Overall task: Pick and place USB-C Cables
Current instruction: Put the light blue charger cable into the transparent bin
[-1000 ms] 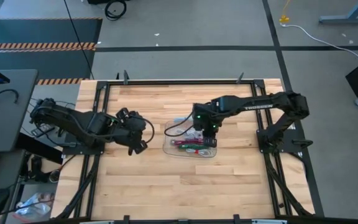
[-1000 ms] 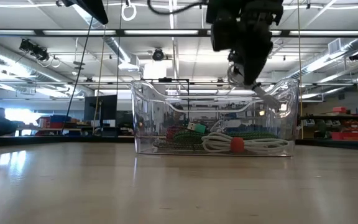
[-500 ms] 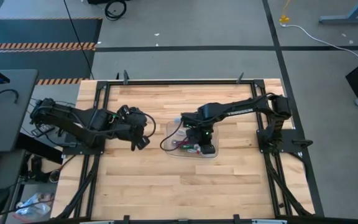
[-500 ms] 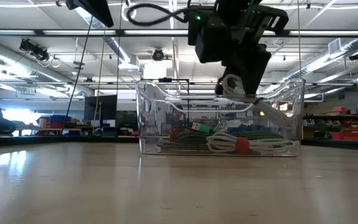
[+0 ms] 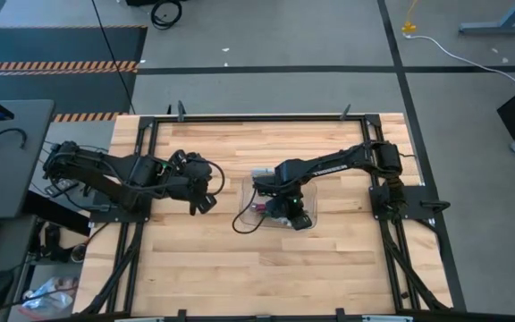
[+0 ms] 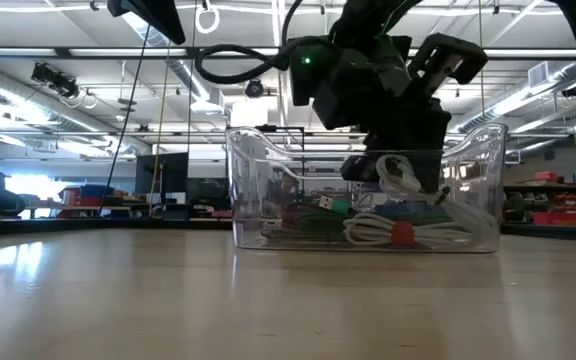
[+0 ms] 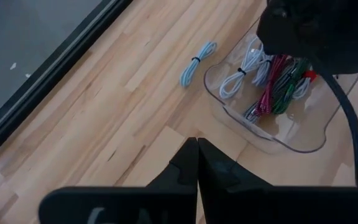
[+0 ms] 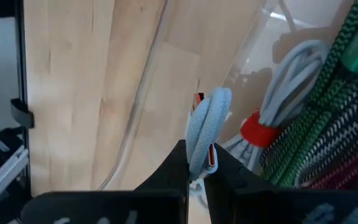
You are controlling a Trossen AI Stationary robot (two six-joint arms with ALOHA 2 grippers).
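Left gripper (image 5: pixel 201 199) at centre-left of the desk (image 5: pixel 213 268), fingers closed on nothing. At centre, right gripper (image 8: pixel 196 169) above the clear tray (image 6: pixel 268 190), fingers clamped on a grey-blue cable (image 8: pixel 206 129); more cables (image 7: pixel 277 87) inside the tray.

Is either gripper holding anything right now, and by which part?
Right gripper pinches a pale blue cable at one end of its bundle, over the tray. Left gripper is shut and holds nothing.

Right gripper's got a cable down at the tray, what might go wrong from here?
1. The right gripper pinches the pale blue cable only at its end; it might slip out or drape over the clear tray's rim.
2. Tray already holds green, red and white cables; withdrawing could snag one.
3. One pale blue cable lies outside on the table.
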